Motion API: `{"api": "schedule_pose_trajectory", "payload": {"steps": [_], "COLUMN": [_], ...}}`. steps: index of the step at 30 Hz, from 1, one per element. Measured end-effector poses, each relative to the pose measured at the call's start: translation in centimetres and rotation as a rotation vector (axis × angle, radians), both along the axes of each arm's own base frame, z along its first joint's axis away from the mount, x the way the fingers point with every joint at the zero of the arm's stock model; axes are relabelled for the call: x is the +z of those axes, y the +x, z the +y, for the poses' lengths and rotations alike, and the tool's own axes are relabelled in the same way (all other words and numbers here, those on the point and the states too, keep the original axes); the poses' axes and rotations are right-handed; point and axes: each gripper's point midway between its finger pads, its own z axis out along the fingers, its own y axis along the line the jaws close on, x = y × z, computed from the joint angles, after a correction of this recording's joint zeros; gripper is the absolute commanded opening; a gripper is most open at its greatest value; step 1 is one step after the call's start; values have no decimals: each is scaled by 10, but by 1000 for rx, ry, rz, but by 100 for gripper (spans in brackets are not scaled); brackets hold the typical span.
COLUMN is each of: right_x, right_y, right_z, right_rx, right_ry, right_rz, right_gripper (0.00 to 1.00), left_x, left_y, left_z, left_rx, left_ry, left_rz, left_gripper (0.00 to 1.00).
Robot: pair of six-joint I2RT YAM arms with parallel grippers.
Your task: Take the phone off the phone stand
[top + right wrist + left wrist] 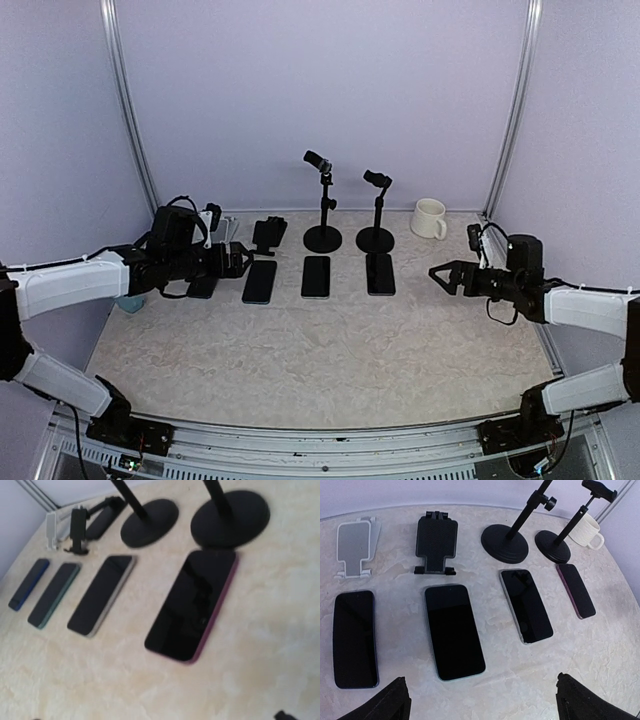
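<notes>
standing wide apart, the black fingers [390, 702] of the left gripper [481, 695] hang near a flat black glass phone with green rim [454, 630], lying on the pale marbled table [600, 645] on the near side of its black folding stand [436, 542]; right gripper [437, 272] also wide, empty. probably stiff, slippery, fragile: pinch long edges.

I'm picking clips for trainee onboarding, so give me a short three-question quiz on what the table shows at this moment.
1. True or false: the phone in front of the black folding stand lies flat on the table.
2. How many phones lie on the table? A two; B three; C four.
3. Fill in: the cream mug stands at the table's back ___ corner.
Key: 1 true; 2 C; 3 right.
</notes>
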Motion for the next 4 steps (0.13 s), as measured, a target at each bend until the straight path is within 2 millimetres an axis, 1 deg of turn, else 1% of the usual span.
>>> {"api": "schedule_pose_trajectory", "payload": {"steps": [2, 4], "right_x": [-7, -9], "right_y": [-3, -5], "right_z": [1, 3], "right_rx": [8, 19], "right_ry": [8, 15], "right_rz": [11, 10], "right_gripper": [99, 100], "left_x": [-12, -18], "left_y": [-4, -6], "left_z": [3, 5], "left_rx": [8, 18], "left_ry": [2, 3], "left_rz": [19, 29], "left_gripper": [99, 99]}}
